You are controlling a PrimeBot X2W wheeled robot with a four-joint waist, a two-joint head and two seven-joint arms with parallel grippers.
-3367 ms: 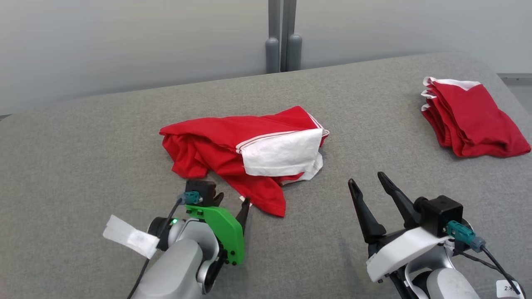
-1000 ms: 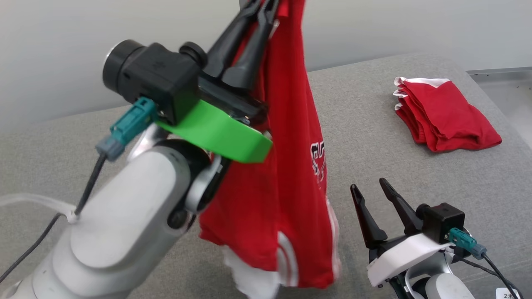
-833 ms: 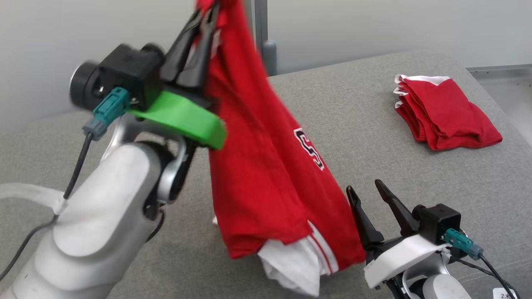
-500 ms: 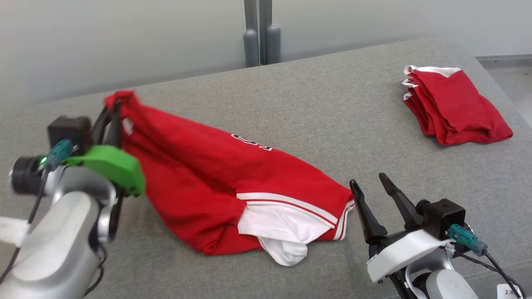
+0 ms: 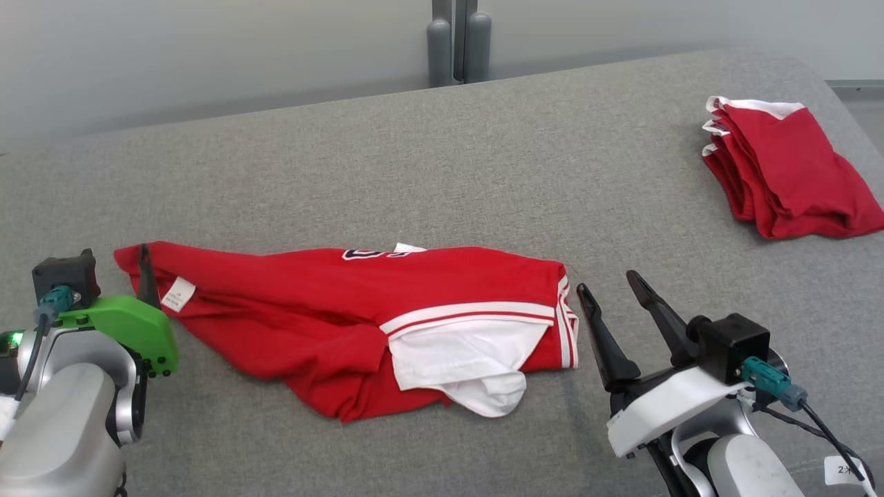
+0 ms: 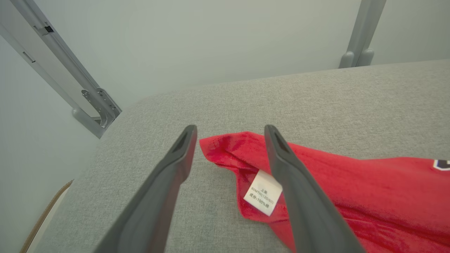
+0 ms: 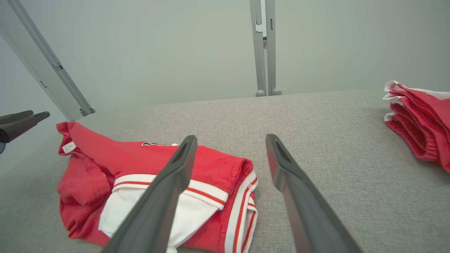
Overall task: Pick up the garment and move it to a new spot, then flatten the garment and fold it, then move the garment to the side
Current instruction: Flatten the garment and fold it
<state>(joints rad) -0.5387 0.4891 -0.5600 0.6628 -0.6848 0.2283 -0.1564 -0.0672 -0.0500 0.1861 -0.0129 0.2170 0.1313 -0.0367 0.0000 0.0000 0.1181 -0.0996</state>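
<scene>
The garment (image 5: 290, 310) is red, with a white panel (image 5: 449, 355) bordered by red-and-white stripes (image 5: 469, 310). It lies loose and rumpled on the grey worktop (image 5: 414, 172), not yet flattened, stretched lengthwise from 9 o'clock to 3 o'clock. Its narrow 9 o'clock end tapers to a corner and shows a small white care label (image 5: 177, 293) facing up. The white panel sits toward 5 o'clock, its lower edge curled under. A scrap of black-and-white lettering (image 5: 360, 254) peeks over the 12 o'clock edge.

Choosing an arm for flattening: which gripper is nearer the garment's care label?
Left. The left gripper straddles the corner bearing the care label; the right gripper sits off the garment's opposite, striped end.
</scene>
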